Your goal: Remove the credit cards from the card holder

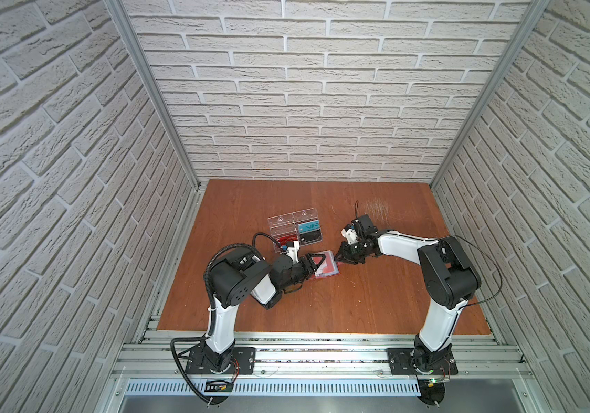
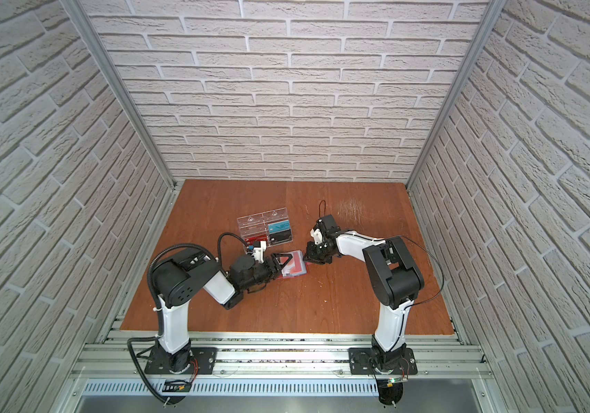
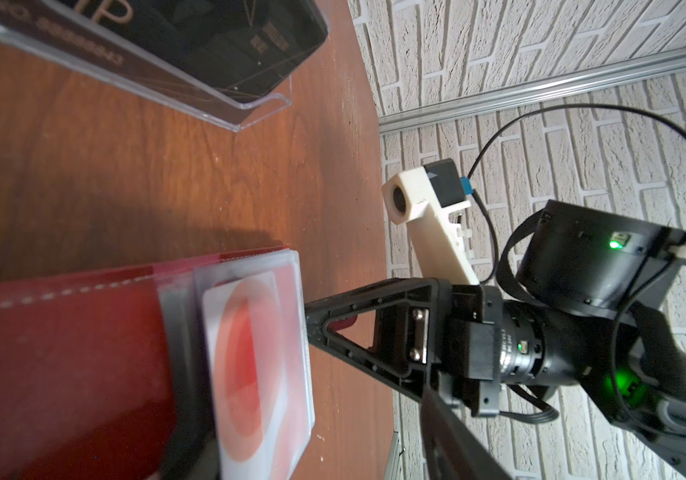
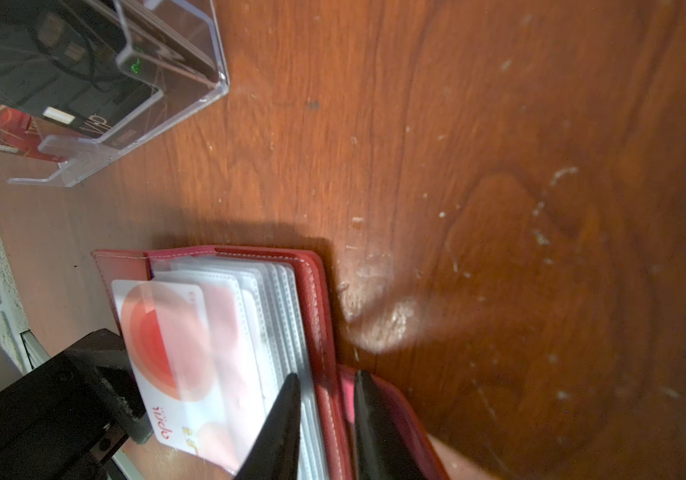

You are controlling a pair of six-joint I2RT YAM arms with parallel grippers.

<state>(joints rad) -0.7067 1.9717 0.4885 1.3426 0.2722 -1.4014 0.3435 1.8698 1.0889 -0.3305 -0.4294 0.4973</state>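
The red card holder [image 1: 328,267] [image 2: 296,268] lies open on the wooden table between both arms. A white credit card with red circles [image 4: 166,357] [image 3: 250,365] sticks partly out of a clear sleeve. My right gripper [image 4: 325,374] [image 1: 340,258] is shut on the card holder's edge, with the red cover and sleeves between its fingers. My left gripper [image 3: 304,395] [image 1: 316,264] is open, its jaws standing wide at the card's protruding end, one finger [image 4: 96,374] beside it. A teal VIP card [image 1: 308,226] stands in the acrylic rack.
A clear acrylic tiered rack [image 1: 295,229] [image 2: 265,229] stands just behind the card holder, holding a black card and a red card too. The brick walls and metal frame enclose the table [image 1: 358,304] on three sides.
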